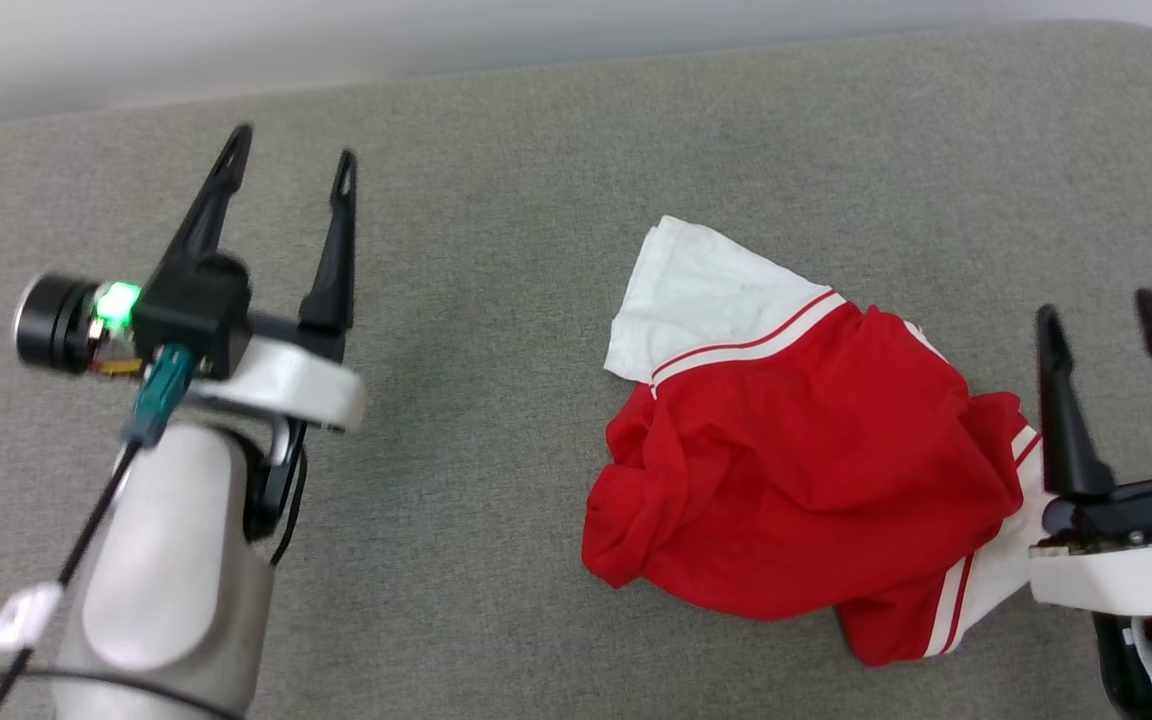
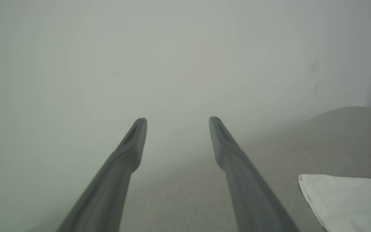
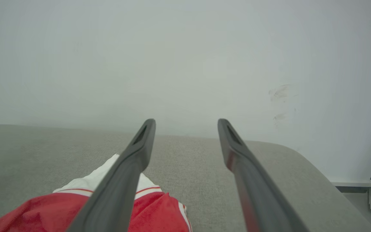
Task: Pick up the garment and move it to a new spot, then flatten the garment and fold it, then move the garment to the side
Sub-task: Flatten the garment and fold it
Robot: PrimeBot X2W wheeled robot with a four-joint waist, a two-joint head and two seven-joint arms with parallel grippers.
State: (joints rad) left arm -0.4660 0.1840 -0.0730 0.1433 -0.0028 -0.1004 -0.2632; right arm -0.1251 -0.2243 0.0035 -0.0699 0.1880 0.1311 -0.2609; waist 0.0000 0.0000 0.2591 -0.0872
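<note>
Nearest, the right gripper [image 1: 1096,305] hangs with jaws spread wide and empty at the right edge of the garment [image 1: 806,460], which lies crumpled (one white sleeve splayed out) on the grey cushion [image 1: 536,150]. Well to its left, the left gripper [image 1: 293,143] also gapes empty. Beyond is a pale wall [image 1: 236,40].

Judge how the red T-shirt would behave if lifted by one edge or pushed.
The garment lies crumpled in soft folds, so it would likely hang limp rather than hold its shape. The fabric looks thin, so it is probably light. On the grey cloth surface, a push would probably bunch it, not slide it whole.
</note>
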